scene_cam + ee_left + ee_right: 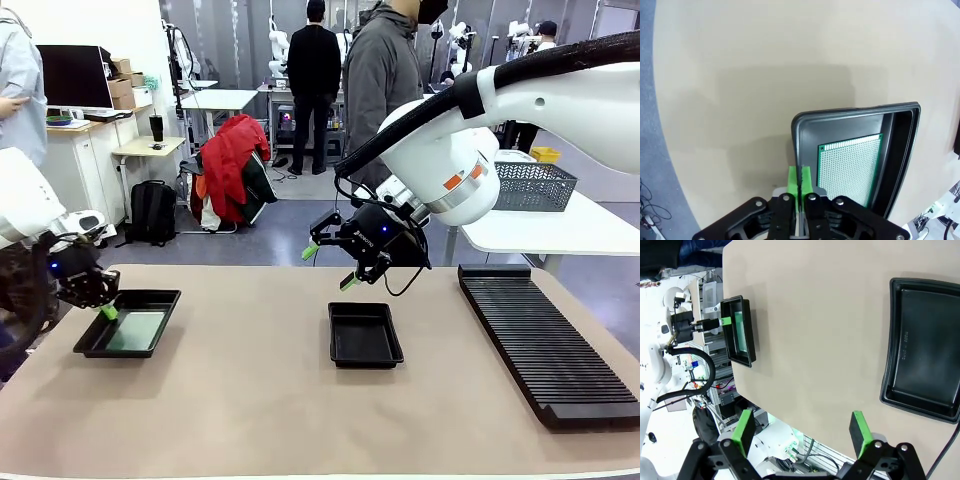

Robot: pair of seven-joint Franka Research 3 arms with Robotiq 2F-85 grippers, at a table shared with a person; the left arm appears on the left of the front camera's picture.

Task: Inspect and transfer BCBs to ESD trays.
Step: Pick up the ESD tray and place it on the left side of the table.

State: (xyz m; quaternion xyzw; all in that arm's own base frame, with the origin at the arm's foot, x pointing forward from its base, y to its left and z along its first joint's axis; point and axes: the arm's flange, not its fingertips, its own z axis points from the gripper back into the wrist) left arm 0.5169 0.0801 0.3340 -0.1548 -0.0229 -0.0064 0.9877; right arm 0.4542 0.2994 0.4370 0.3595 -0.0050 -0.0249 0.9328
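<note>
Nearest the lens in the left wrist view, the left gripper (800,181) has its green pads pressed together with the left tray's side wall pinched between them. They sit at the corner rim of the left tray (855,110). That view gives the detail of the board (850,167): bright green with a fine grid of holes, lying flat on the tray floor against one wall.

From the front the same board (135,330) reads as a pale green sheet inside the left tray (90,346), with the left gripper (107,311) at the tray's far corner.

Seen from the front, the right gripper (330,267) hangs tilted above the middle tray (365,308), jaws spread wide and holding nothing. Its wrist view confirms it: the right gripper (802,426) has its pads well apart, the middle tray (925,350) shows a bare black floor, and farther off lie the left tray (751,358) and board (741,330).

On the front view's right, a long ribbed rack (545,345) lies on the table (250,400).
</note>
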